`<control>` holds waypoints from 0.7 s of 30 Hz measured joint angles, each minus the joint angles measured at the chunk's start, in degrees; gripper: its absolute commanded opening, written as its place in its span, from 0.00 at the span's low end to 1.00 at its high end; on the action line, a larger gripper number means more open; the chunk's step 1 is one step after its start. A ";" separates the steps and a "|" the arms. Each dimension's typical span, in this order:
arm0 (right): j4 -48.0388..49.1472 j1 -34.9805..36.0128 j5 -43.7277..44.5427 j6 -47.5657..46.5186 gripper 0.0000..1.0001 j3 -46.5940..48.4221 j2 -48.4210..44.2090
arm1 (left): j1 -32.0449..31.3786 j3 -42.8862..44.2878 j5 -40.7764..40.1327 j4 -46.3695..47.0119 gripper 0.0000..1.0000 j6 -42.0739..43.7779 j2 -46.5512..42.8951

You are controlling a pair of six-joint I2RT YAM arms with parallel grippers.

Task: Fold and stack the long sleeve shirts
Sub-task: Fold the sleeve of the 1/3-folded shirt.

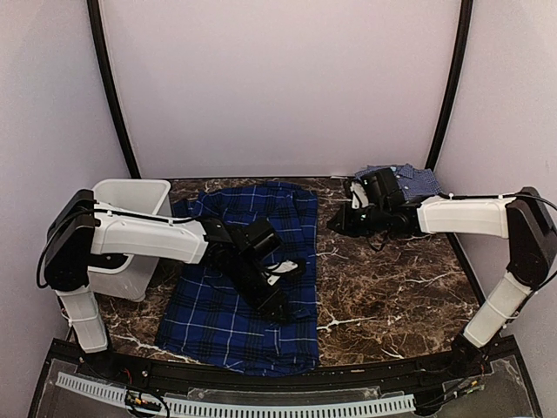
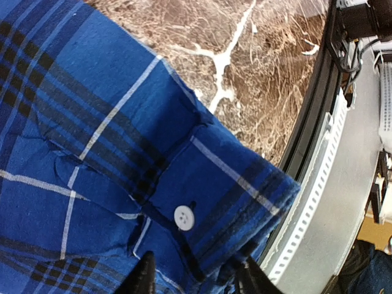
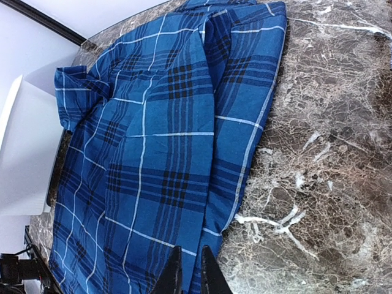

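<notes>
Care pays here: the left claw [image 2: 199, 278], half open and empty, hangs just over the deep-blue plaid cloth shirt [image 1: 204, 318], whose buttoned cuff [image 2: 233, 202] ahead of its tips should lie flat before any fold, while the right claw [image 3: 190, 278] hovers shut, empty.

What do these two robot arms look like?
The left arm and right arm have white shells between chunky black joints, with thin black cables looping alongside. The left gripper and right gripper are black, each with two slim tapered fingers.
</notes>
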 measured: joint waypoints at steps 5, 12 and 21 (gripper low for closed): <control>-0.24 0.83 -0.09 -0.20 0.10 -0.09 0.00 | 0.00 0.00 0.87 -0.11 0.52 0.09 -0.13; -0.44 5.14 -0.81 -0.61 0.10 -0.09 0.00 | 0.00 -0.94 3.89 1.22 0.56 -0.02 -2.38; 1.73 9.79 -3.87 0.76 0.10 -0.09 3.54 | 3.58 -3.69 4.31 5.33 0.51 -3.89 -5.73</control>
